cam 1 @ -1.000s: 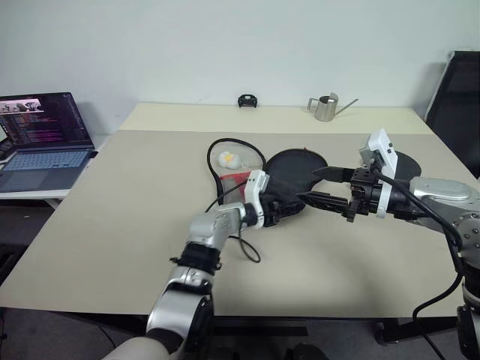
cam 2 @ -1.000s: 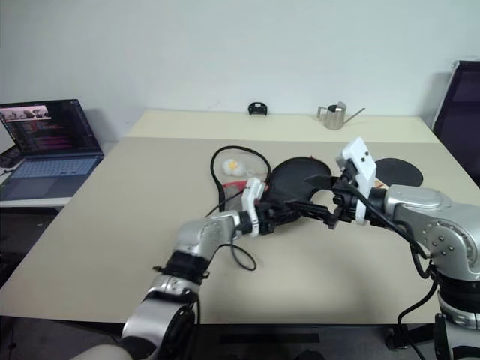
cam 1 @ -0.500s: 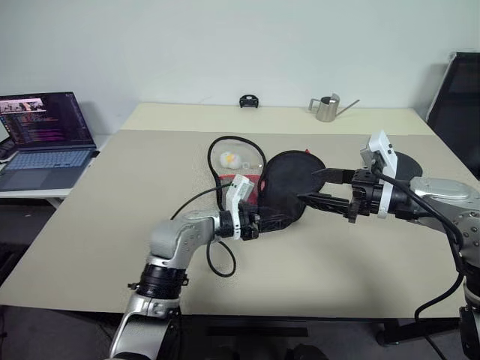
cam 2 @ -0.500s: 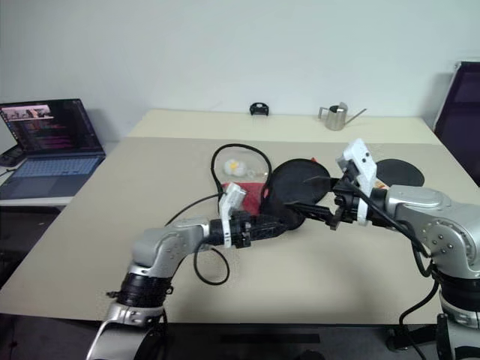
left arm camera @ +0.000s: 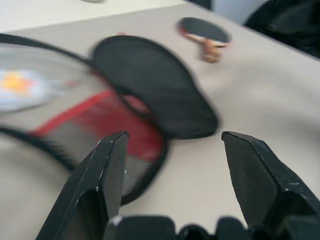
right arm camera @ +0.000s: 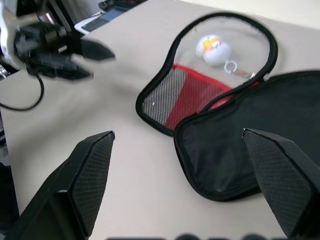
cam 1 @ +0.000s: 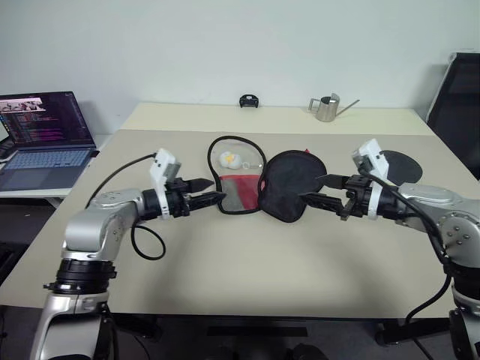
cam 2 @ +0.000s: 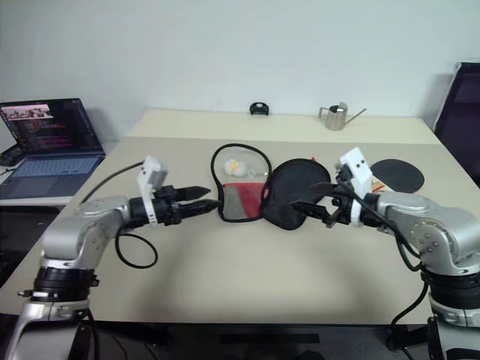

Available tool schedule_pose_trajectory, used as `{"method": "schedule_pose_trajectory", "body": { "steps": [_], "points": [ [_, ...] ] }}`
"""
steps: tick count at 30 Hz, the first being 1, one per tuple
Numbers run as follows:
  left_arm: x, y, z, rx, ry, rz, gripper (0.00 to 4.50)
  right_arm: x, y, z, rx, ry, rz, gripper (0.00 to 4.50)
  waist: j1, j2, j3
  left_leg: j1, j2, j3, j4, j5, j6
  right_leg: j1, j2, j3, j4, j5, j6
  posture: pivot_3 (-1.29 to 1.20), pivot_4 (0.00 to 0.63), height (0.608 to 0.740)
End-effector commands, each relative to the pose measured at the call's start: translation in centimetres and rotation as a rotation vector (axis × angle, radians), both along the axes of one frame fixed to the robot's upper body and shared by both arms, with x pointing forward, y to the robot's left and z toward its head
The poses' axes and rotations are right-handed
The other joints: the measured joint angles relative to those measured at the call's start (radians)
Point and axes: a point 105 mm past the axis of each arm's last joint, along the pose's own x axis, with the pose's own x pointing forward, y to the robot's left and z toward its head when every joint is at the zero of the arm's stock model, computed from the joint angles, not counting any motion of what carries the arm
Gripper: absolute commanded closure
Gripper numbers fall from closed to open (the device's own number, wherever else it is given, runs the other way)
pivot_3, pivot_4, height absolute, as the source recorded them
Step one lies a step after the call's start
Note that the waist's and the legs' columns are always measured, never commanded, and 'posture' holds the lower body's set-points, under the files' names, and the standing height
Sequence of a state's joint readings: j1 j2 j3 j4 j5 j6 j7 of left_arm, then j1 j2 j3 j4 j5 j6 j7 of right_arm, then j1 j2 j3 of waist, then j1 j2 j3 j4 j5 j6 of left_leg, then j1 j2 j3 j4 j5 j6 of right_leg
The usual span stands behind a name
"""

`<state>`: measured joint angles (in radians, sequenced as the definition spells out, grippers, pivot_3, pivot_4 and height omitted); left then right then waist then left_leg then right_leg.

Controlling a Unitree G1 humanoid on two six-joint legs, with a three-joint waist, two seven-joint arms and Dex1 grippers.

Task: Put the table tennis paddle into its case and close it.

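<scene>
The case (cam 1: 238,176) lies unzipped and spread flat mid-table: a red and mesh half holding a white ball, and a black flap (cam 1: 291,185) folded out to its right. The table tennis paddle (cam 2: 397,174) rests on the table behind my right wrist, black blade up, handle toward the case; it appears too in the left wrist view (left arm camera: 205,32). My left gripper (cam 1: 214,190) hovers open just left of the case, holding nothing. My right gripper (cam 1: 313,190) stands open at the flap's right edge, also holding nothing.
An open laptop (cam 1: 45,139) sits on a side desk at the far left. A metal watering can (cam 1: 326,107) and a small black object (cam 1: 248,100) stand at the table's back edge. A black chair (cam 1: 459,105) is at the right.
My left arm has swung left and up away from the case's black flap. The flap, raised before, now lies flat on the table. The right gripper has sunk slightly.
</scene>
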<state>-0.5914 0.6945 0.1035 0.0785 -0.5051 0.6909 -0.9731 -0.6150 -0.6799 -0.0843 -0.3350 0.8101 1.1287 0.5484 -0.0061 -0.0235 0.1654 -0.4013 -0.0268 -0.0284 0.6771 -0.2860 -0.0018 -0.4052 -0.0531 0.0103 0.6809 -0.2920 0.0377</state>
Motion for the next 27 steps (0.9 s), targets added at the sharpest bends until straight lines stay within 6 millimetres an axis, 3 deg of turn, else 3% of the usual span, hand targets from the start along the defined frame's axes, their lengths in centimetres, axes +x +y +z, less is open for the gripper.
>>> {"method": "schedule_pose_trajectory", "body": {
  "steps": [1,8,13,21,27],
  "points": [
    [0.1,1.7,1.9,0.026,-0.098,0.038,1.27,1.1,0.6,-0.3,0.003,-0.009,-0.039,0.0,-0.001,0.0,0.0,0.0,0.0,0.0,0.0,0.0,0.0,0.0,0.0,0.0,0.0,0.0,0.0,0.0,0.15,0.74],
    [-1.6,2.5,2.2,0.043,-0.125,-0.04,1.27,4.6,0.4,-3.6,-0.022,0.06,-0.218,0.0,-0.004,0.0,0.0,0.0,0.0,0.0,0.0,0.0,0.0,0.0,0.0,0.0,0.001,0.0,0.0,0.0,0.15,0.74],
    [-1.6,3.0,2.0,0.053,-0.134,-0.032,1.27,7.3,0.4,-5.4,-0.068,0.039,-0.346,0.0,-0.012,0.0,0.0,0.0,0.0,0.001,0.0,0.0,0.0,-0.001,0.0,0.0,0.001,0.0,0.0,0.0,0.15,0.74],
    [-1.9,2.5,2.2,0.047,-0.138,-0.077,1.27,8.1,0.7,-6.8,-0.105,0.054,-0.394,0.0,-0.021,0.0,0.0,0.0,0.0,0.001,0.0,0.0,0.0,-0.001,0.0,0.0,0.001,0.0,0.0,0.0,0.15,0.74],
    [-2.6,2.3,3.2,0.03,-0.15,-0.149,1.27,7.4,1.2,-7.0,-0.069,0.099,-0.377,0.0,-0.026,0.0,0.0,0.0,0.0,0.001,0.0,0.0,0.0,-0.001,0.0,0.001,0.002,0.0,0.0,0.0,0.15,0.74]
  ]
}}
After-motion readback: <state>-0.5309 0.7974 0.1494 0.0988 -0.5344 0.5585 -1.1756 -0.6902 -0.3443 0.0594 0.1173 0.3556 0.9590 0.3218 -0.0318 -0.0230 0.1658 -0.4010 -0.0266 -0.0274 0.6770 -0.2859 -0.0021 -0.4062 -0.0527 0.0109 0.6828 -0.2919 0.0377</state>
